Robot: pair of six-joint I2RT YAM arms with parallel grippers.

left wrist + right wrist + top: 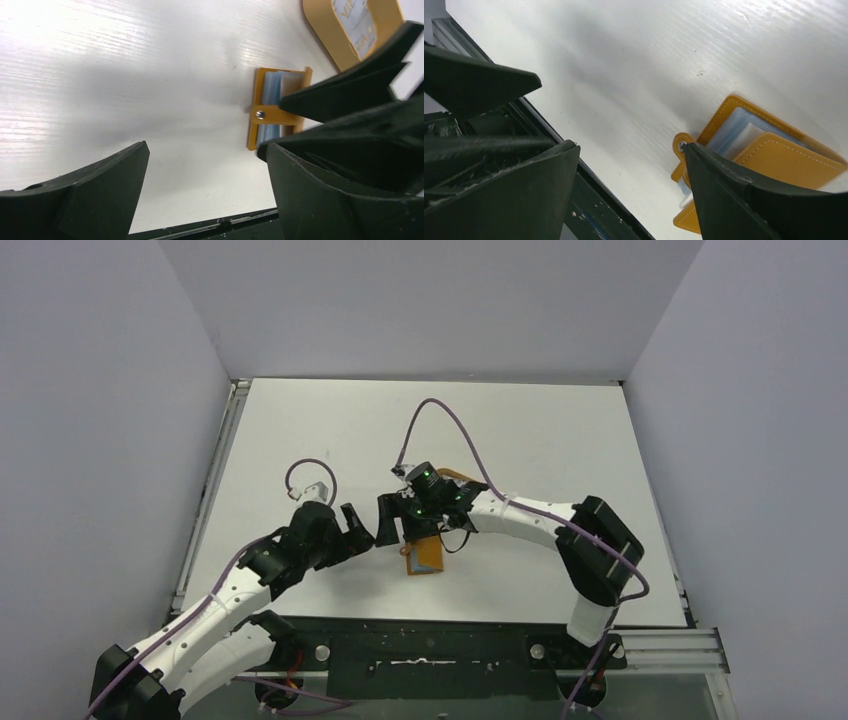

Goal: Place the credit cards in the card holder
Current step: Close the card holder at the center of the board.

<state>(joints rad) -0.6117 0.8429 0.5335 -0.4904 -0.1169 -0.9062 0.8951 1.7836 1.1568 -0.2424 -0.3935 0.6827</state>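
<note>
card holder (784, 160): 1 | tray (317, 25): 1 | left gripper (205, 147), right gripper (630, 146): 2

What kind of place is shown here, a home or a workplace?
Probably a robot test booth, not a home: plain pale walls enclose a white table, with the cabled left arm and right arm bolted at its near edge.

Overhead view down on the whole table (330, 430); two low, close wrist views, both sharing the card holder (784, 160)

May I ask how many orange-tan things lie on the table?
2. The card holder lies near the front edge; the tray sits just beyond it, largely hidden by the right arm. Others may be hidden.
</note>
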